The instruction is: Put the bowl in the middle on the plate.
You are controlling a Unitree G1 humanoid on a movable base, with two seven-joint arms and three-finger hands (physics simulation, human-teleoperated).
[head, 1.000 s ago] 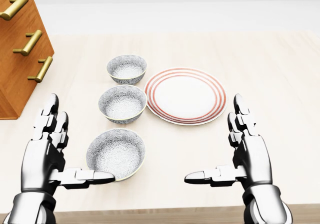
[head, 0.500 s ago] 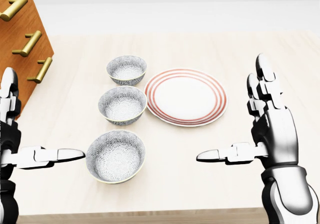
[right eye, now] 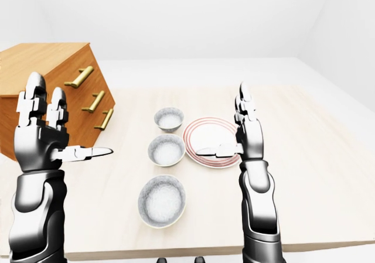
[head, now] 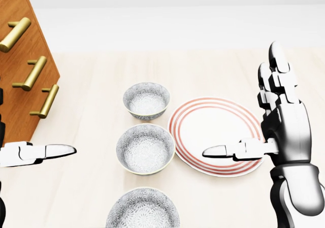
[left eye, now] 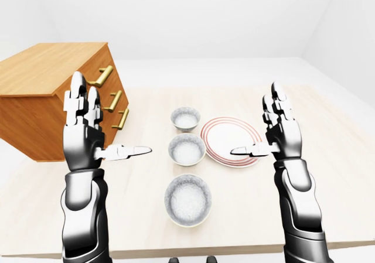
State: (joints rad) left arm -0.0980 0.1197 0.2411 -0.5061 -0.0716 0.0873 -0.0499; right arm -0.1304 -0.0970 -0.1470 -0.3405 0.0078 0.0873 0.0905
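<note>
Both glossy metal hands, the left hand [left eye: 85, 135] and the right hand [left eye: 282, 135], are raised with fingers spread upright and thumbs pointing inward, gripping nothing. The middle bowl [head: 145, 149], round with a fine grey speckled pattern, sits on the pale wooden table [head: 91, 86] between the two thumb tips. Just beside it lies the flat, red-ringed plate [head: 213, 121], which the right thumb overlaps in the head view.

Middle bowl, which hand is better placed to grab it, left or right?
Probably left. The open left hand stands beside the middle bowl with nothing between, while the plate lies between that bowl and the open right hand.
</note>
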